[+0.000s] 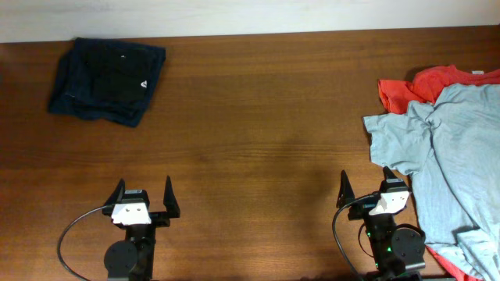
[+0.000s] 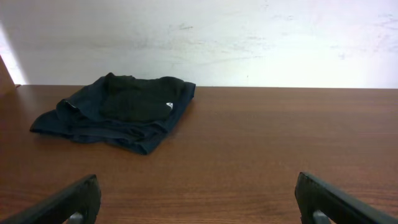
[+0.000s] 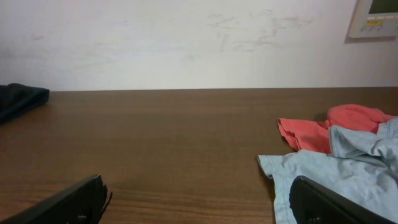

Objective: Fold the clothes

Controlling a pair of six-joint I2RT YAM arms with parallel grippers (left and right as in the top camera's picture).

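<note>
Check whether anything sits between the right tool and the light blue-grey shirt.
Nothing visible does. The right tool is open, and the light blue-grey shirt lies just beside it, with only bare table between them. The red-orange shirt lies farther back, partly under the blue one, out of the way.

Nothing legible anywhere. The folded black cloth T-shirt (image 1: 109, 64) carries a small white label (image 1: 143, 83), its mark too small to make out. A pale wall-mounted panel (image 3: 375, 17) bears a yellow strip (image 3: 373, 23) with blurred print.
</note>
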